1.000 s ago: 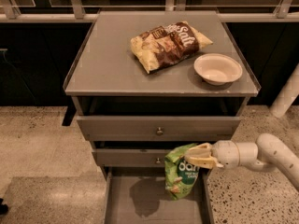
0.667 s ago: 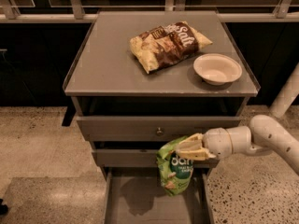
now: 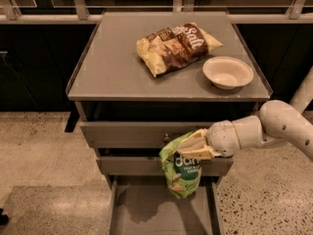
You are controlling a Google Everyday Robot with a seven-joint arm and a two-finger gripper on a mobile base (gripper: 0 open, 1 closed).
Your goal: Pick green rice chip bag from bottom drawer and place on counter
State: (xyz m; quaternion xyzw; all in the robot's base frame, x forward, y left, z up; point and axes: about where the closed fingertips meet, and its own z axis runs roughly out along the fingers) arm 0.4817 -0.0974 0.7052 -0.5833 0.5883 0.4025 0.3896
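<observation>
The hand (image 3: pixel 195 146) grips the green rice chip bag (image 3: pixel 182 168) by its top, dangling above the bottom drawer (image 3: pixel 142 212).

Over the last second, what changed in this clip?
The gripper, shut on the green rice chip bag, has risen and shifted leftward in the picture, lifting the bag higher above the open bottom drawer. The brown chip bag and bowl stay put on the counter.

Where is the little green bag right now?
The green rice chip bag hangs from the gripper, low centre of the camera view, in front of the middle drawer, above the open bottom drawer.
</observation>
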